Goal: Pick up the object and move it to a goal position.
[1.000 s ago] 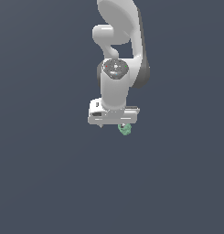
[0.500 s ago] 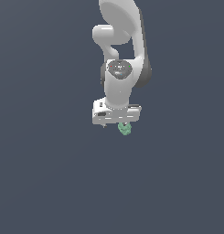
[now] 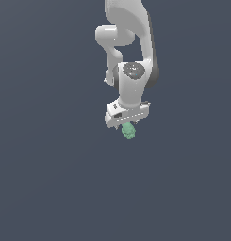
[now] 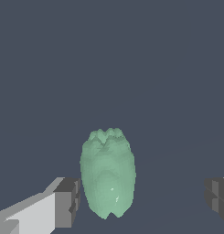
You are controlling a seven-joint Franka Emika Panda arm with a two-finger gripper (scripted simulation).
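Since the frame taken 1 s earlier, the arm had shifted a little toward the exterior view's right and its wrist had turned. The object had stayed at almost the same spot, just below the white hand.

Largest part, the arm: it hung from above with its hand pointing down at the plain grey ground.

Next, the gripper: the wrist view showed its 2 fingers spread wide and holding nothing. 1 finger stood just beside the object, and contact there could not be confirmed. The other finger stood well apart from the object, with bare ground between them.

Smallest part, the object: a pale mint-green, bumpy oval that lay between the fingers but off-centre, toward the nearer finger. Whether it rested on the ground or sat clear of it could not be told from either view.

Judged from these views, you were at the grasp step, with the carry to the goal not yet begun. To do it well, centre the hand over the object first, so the 2 pads meet it together rather than 1 pad pushing it sideways. Check that the pads sit around its thickest part, then close slowly, because the lumpy surface may roll or slip under uneven pressure.
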